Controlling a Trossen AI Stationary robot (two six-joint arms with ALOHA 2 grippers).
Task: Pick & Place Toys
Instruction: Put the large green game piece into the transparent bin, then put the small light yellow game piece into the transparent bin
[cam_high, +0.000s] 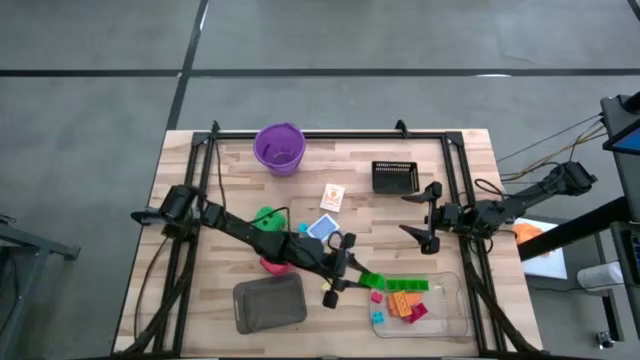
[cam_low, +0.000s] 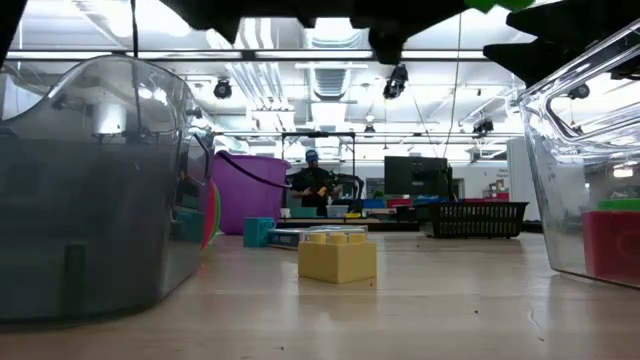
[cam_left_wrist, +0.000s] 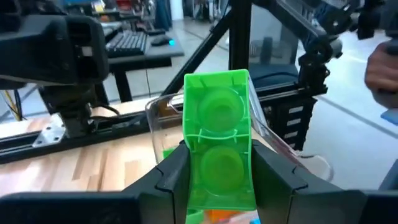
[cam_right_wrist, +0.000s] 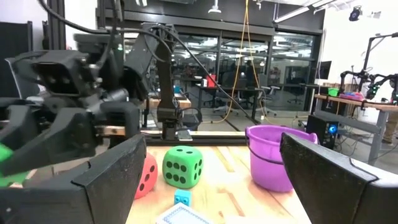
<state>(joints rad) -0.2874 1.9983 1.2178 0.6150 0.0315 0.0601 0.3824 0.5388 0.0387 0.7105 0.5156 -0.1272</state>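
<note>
Left gripper (cam_high: 352, 272) lower centre of frame, jaws pinching green brick (cam_left_wrist: 217, 146), just above clear tray (cam_high: 455, 318) left rim. Right gripper (cam_high: 420, 212) right of centre, jaws spread wide, holding nothing; bare desk (cam_high: 500, 170) around.

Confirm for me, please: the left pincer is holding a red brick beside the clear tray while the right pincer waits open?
Not quite: the brick in the left pincer is green, not red, as the left wrist view shows. It is beside the clear tray, and the right pincer does wait open.
</note>
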